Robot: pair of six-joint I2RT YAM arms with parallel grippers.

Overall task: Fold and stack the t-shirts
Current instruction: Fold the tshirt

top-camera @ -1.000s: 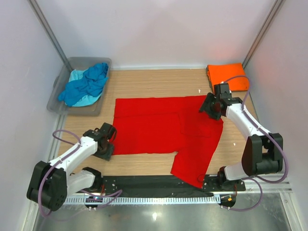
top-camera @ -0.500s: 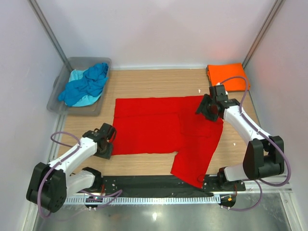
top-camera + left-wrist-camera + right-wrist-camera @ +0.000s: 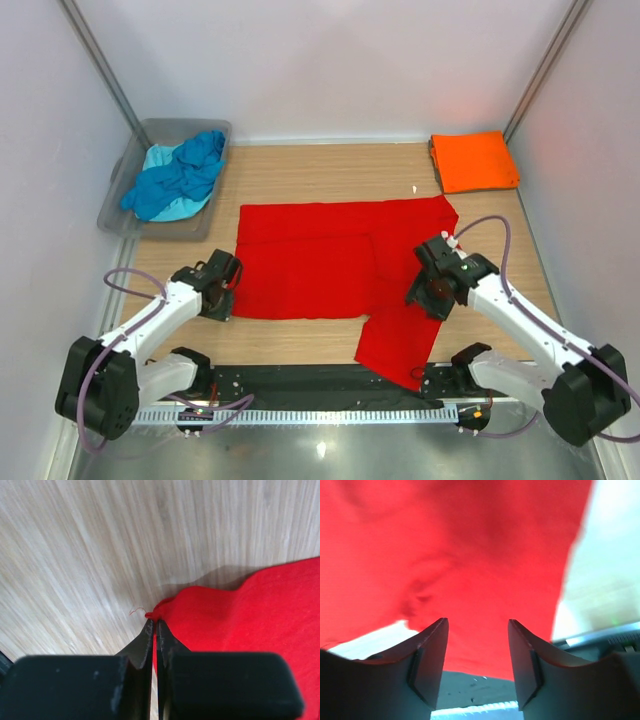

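A bright red t-shirt (image 3: 320, 262) lies spread flat mid-table, its lower right part reaching the near edge. My left gripper (image 3: 226, 298) is at its near left corner; in the left wrist view the gripper (image 3: 155, 622) is shut on that corner of the red t-shirt (image 3: 240, 615). My right gripper (image 3: 424, 291) hovers over the shirt's right part; in the right wrist view it (image 3: 477, 625) is open and empty above the red t-shirt (image 3: 470, 555). An orange t-shirt (image 3: 474, 161) lies folded at the far right. Blue (image 3: 190, 168) and pale turquoise (image 3: 160, 158) t-shirts lie crumpled in the tub.
A grey translucent tub (image 3: 125, 215) stands at the far left. A black strip and metal rail (image 3: 300, 385) run along the near edge by the arm bases. White walls enclose the table on three sides.
My right arm has moved from the red t-shirt's far right corner toward the near edge; that corner now lies uncovered. My left gripper has shifted slightly away from the near edge.
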